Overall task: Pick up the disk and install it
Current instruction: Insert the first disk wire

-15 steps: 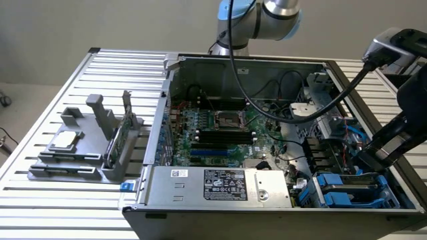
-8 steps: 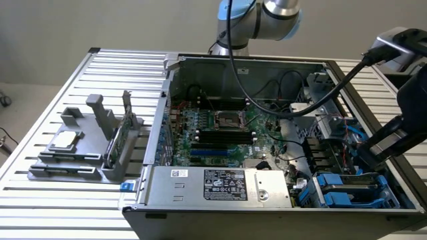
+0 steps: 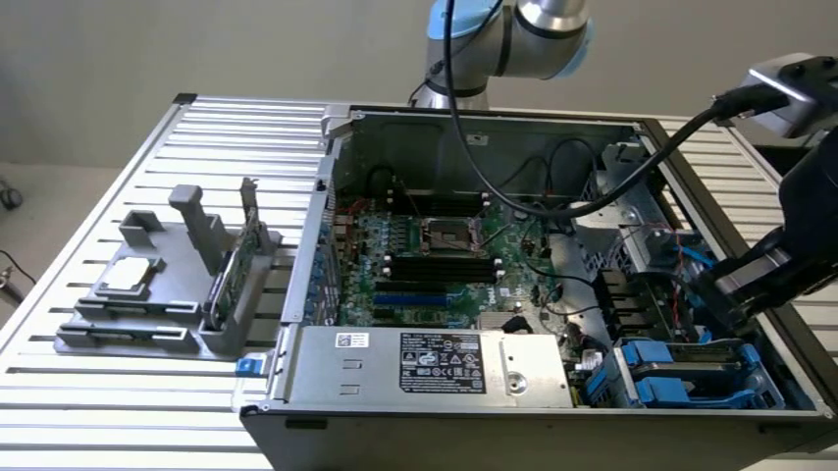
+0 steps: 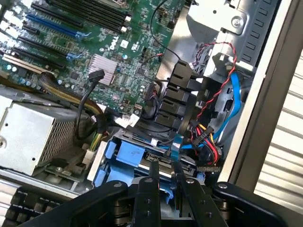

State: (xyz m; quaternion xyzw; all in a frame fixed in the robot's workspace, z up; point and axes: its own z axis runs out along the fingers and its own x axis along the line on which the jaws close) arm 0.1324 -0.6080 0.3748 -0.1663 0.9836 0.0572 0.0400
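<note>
My gripper [image 4: 165, 174] hovers just above the disk [image 4: 129, 155], at the computer case's [image 3: 524, 430] near corner on the exterior view's right. Whether it grips, I cannot tell. I judge a square push, clear of the cables [image 4: 231, 97], is best.

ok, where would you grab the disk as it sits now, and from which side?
Probably across its blue rails, straight down through the case's open side. The disk stands on edge in the corner, walls and cables crowding its sides; only the top looks free. Gripper hangs just over it.
</note>
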